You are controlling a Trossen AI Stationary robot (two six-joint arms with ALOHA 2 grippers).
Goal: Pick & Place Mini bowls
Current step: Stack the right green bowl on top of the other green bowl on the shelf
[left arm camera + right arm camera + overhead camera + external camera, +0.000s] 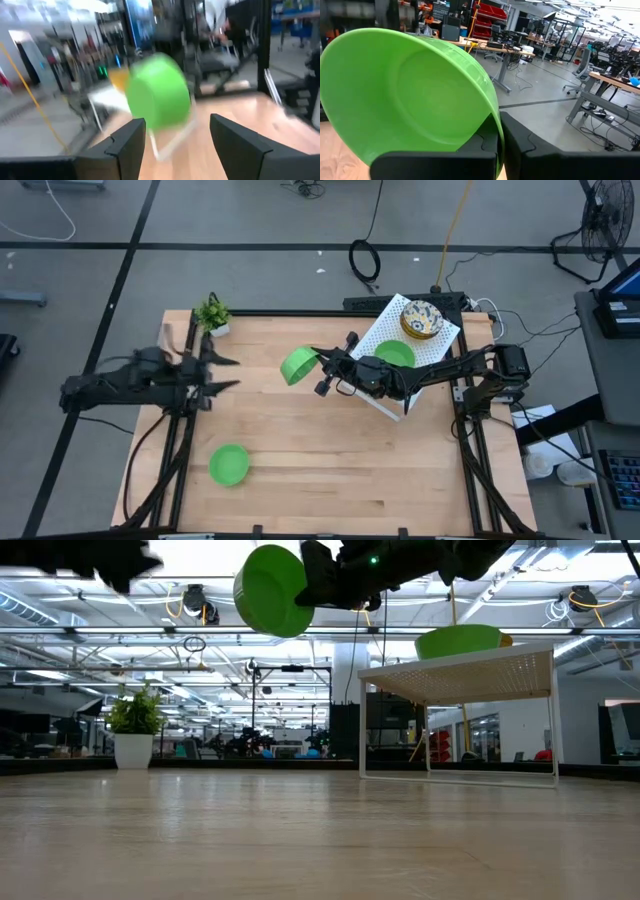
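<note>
My right gripper (319,367) is shut on a plain green mini bowl (297,366), which it carries high above the table's middle (272,590). My left gripper (232,374) is open and hovers left of that bowl, its fingers pointing at the bowl (157,92). A second green bowl (229,464) sits on its base on the table near the near-left corner. A third green bowl (396,353) and a floral cream-white bowl (422,320) stand on a white perforated rack (440,345). No other bowls are in view. My right gripper pinches the green bowl's rim (495,122), one finger (475,145) inside the bowl and the other (535,147) outside on its wall. The fingers come level from the table's right. The bowl is lifted clear and tipped on its side, with its base toward the left arm.
A small potted plant (212,315) stands at the far edge of the table, left of centre. The white rack (455,675) stands on legs at the far right. Bare wood lies across the table's middle and near right.
</note>
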